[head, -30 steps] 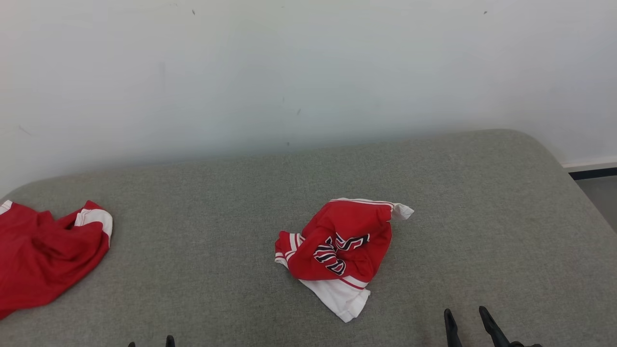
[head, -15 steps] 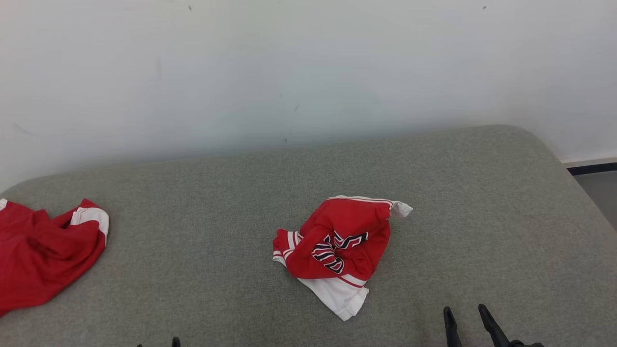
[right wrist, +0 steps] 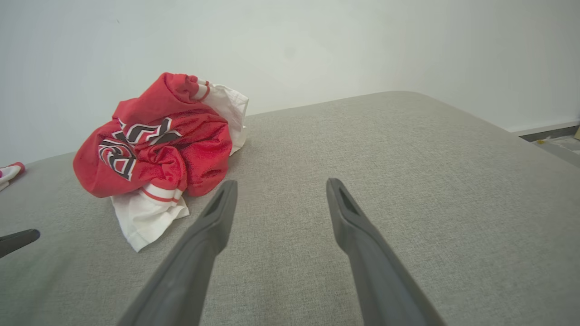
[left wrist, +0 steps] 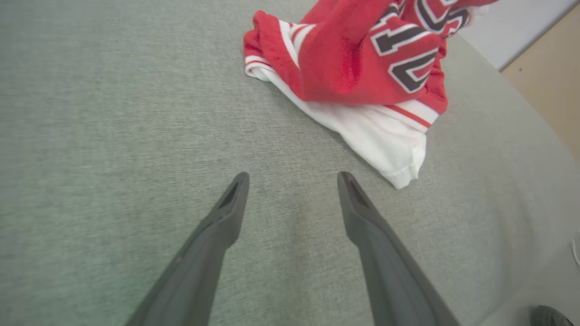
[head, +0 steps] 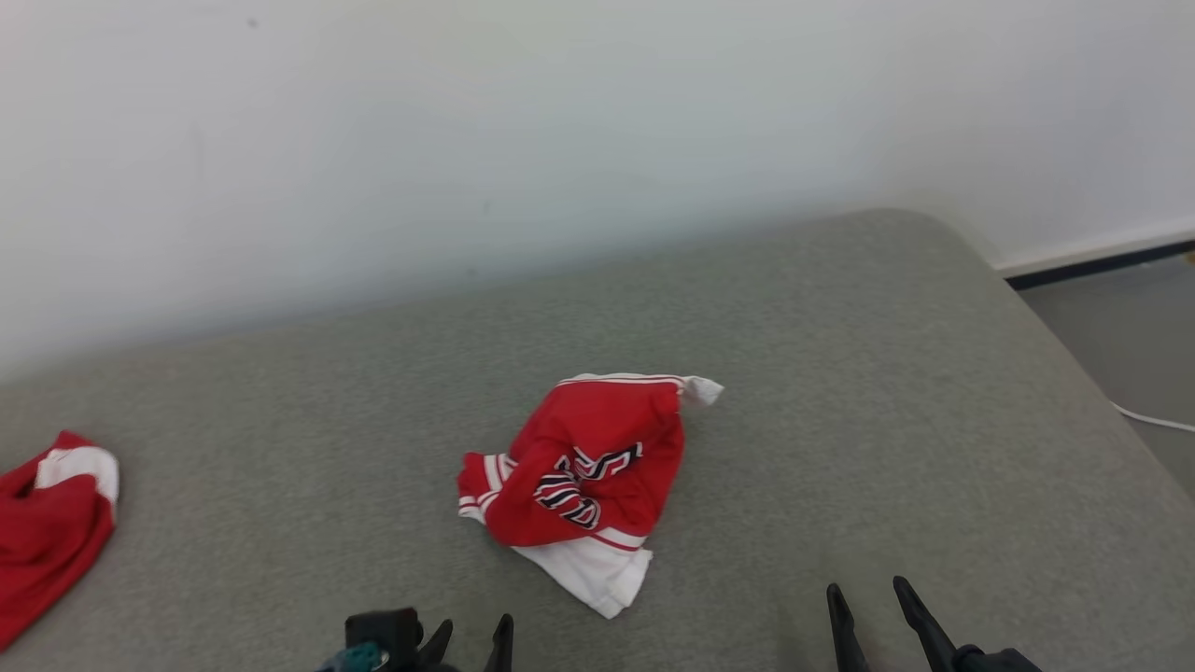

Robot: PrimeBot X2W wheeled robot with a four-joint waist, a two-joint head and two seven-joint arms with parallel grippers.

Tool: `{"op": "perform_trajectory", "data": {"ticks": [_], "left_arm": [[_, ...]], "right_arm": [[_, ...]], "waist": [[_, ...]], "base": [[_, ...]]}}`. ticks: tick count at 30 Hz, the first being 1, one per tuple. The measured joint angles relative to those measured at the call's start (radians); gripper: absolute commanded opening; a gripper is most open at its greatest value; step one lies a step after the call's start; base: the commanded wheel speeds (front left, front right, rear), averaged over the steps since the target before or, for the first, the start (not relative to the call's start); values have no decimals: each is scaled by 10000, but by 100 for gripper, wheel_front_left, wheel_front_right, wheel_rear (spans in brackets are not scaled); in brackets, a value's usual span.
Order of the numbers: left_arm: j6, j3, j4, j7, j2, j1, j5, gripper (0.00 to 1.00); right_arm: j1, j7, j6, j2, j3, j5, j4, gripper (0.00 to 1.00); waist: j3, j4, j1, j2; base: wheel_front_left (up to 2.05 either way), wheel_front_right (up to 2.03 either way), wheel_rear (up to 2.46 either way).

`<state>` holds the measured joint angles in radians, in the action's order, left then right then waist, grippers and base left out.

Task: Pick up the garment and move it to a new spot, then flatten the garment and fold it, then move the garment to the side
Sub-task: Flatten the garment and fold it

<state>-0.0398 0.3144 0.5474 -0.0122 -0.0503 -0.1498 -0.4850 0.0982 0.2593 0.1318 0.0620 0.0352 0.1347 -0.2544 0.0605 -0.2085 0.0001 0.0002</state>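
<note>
A crumpled red and white garment (head: 583, 476) with dark lettering lies bunched in the middle of the grey padded surface (head: 840, 373). The same garment (left wrist: 362, 68) fills the upper part of the left wrist view, and the garment (right wrist: 154, 149) sits left of centre in the right wrist view. My left gripper (head: 471, 635) stands open at the bottom edge, just short of the garment's white hem. In its own view the left gripper (left wrist: 293, 177) holds nothing. Off to the garment's right, my right gripper (head: 864, 597) is open, and the right gripper (right wrist: 277, 184) is empty too.
A second red and white garment (head: 51, 523) lies at the surface's left edge. A pale wall (head: 560, 140) backs the surface. On the right the surface rounds off to a grey floor (head: 1120, 327) with a white cable (head: 1153, 420).
The camera has turned right, shifting the whole picture left. My left gripper has come up into view toward the garment. The garment itself lies as before.
</note>
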Motion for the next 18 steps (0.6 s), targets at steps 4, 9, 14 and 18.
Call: {"op": "perform_trajectory", "data": {"ticks": [4, 9, 14, 18], "left_arm": [[625, 681, 736, -58, 4, -755, -623, 100], [1532, 1152, 1536, 278, 4, -1466, -1344, 100], [2313, 1400, 2316, 558, 6, -2033, -1992, 100], [3223, 1630, 3325, 548, 8, -2577, -1931, 100]], "right_arm": [[-81, -27, 0, 63, 59, 54, 4, 100], [-119, -33, 0, 136, 38, 105, -10, 100], [-114, -35, 0, 153, 73, 155, -29, 100], [-116, -31, 0, 151, 102, 167, -23, 100]], "waist": [[-57, -618, 0, 0], [-154, -1462, 0, 0], [-280, -2222, 0, 0], [-398, -2652, 0, 0]], "base": [[0, 0, 0], [0, 0, 0], [0, 0, 0], [0, 0, 0]]}}
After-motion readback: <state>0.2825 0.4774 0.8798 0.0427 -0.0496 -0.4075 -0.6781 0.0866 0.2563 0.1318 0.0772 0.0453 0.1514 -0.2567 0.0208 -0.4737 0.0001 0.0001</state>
